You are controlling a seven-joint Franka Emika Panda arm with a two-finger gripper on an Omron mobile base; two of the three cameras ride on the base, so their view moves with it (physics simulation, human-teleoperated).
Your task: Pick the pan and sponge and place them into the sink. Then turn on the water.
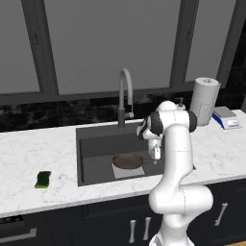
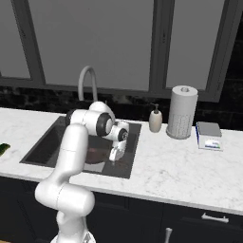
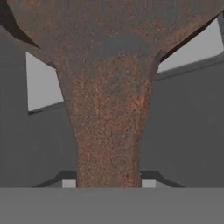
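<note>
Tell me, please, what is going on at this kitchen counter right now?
The white robot arm is reaching down into the sink, its fingers on either side of the pan's handle. The pan is held tilted just above the sink's bottom. The sponge lies on the counter to the left, and no water runs from the faucet.

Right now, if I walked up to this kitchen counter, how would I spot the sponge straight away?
Start at the dark sink sunk into the white marble counter under the window. Go along the counter to its left side in the left base view, toward the front edge. The sponge lies there alone, a small green block, the only brightly coloured thing on that stretch.
</note>
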